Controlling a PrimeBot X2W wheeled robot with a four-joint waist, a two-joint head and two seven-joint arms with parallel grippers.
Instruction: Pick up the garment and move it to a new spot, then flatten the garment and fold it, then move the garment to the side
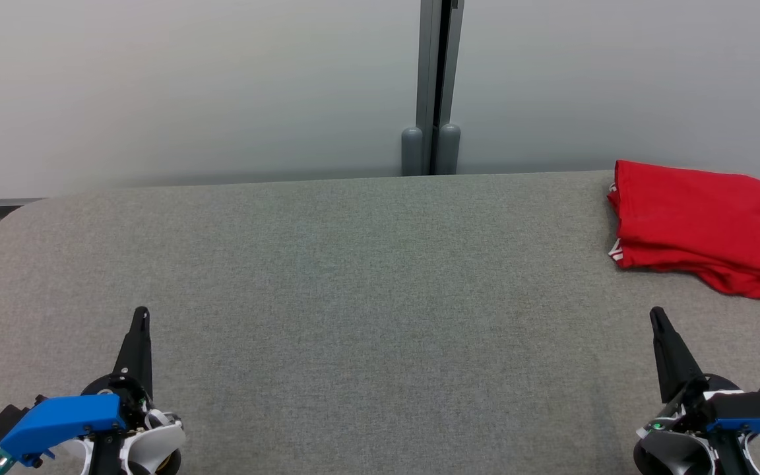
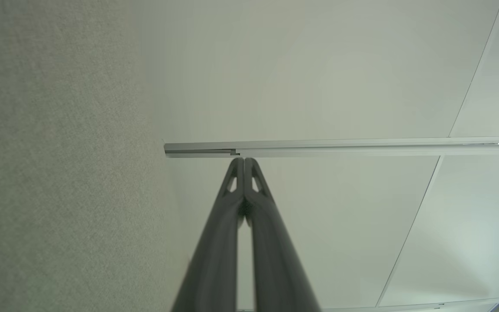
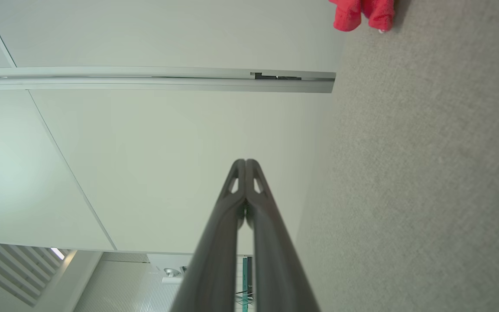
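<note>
The garment [image 1: 706, 224] is red and lies folded in a compact stack at the far right of the grey table [image 1: 353, 297]; a small part of the garment [image 3: 362, 13] shows at the top of the right wrist view. My left gripper [image 1: 142, 313] rests at the lower left, shut and empty, far from the cloth. My right gripper [image 1: 657, 315] sits at the lower right, shut and empty, a short way in front of the folded stack. Each wrist view shows its own gripper, left [image 2: 244, 160] and right [image 3: 245, 161], with the fingertips pressed together.
A pale wall with a grey vertical post [image 1: 437, 86] stands behind the table's far edge. The table's left corner [image 1: 10, 218] is rounded. Wide grey fabric surface stretches between the two grippers.
</note>
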